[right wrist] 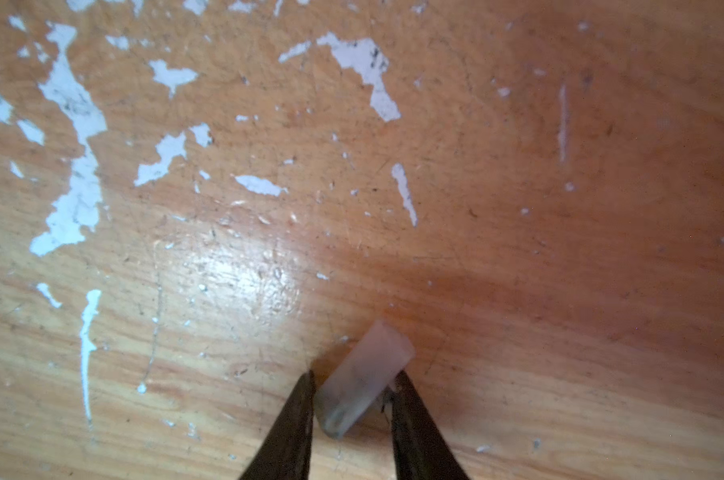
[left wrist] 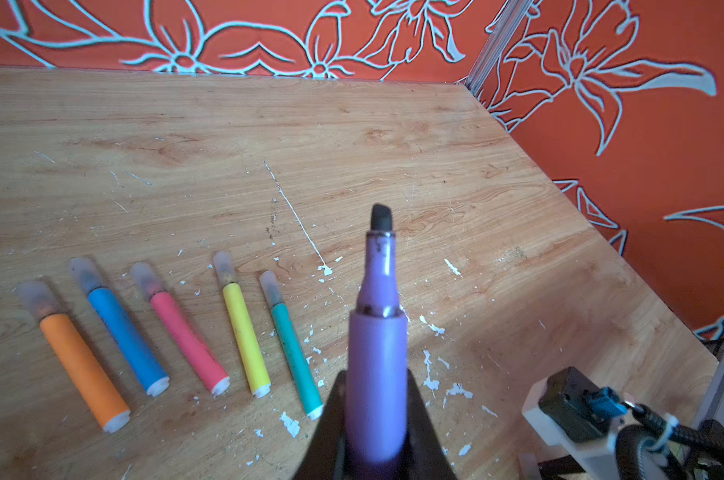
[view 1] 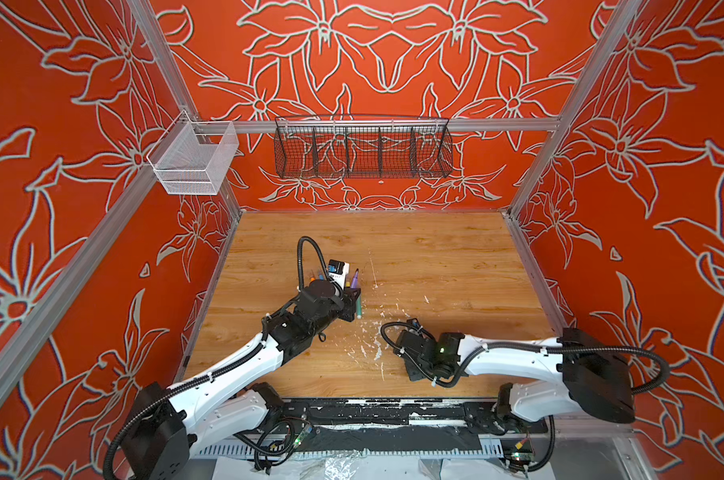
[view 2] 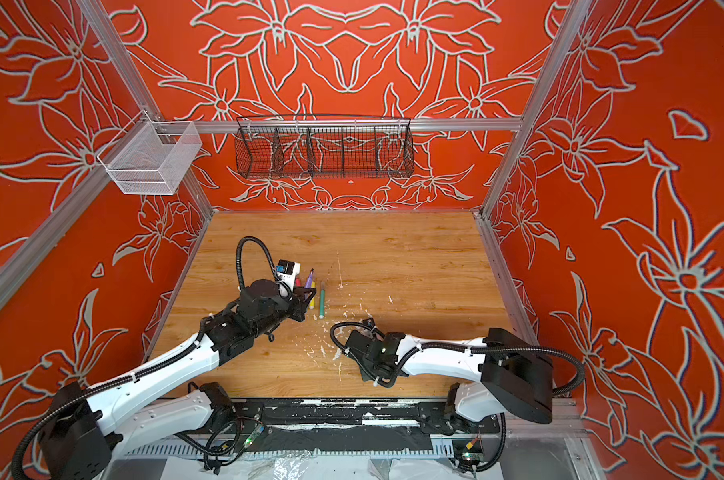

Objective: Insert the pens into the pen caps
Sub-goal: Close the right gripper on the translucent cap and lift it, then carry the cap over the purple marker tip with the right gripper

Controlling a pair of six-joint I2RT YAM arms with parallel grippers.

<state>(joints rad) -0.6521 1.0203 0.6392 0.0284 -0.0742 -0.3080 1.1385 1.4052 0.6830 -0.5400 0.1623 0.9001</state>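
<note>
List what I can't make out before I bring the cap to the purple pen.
- Right wrist view: whether the right tool pinches the clear cap or only straddles it; contact is blurred.
- Both top views: that tool and cap, hidden under the right arm's wrist.
- Left wrist view: rear end of the purple pen, buried in the left tool and cut by the edge.

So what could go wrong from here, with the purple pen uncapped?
1. The clear cap lies slanted between the jaws of the right gripper, so it may twist or pop out as they squeeze.
2. A crookedly held cap might miss the bare tip of the purple pen in the left gripper.
3. The green pen lies close beside that gripper and could get knocked.
</note>
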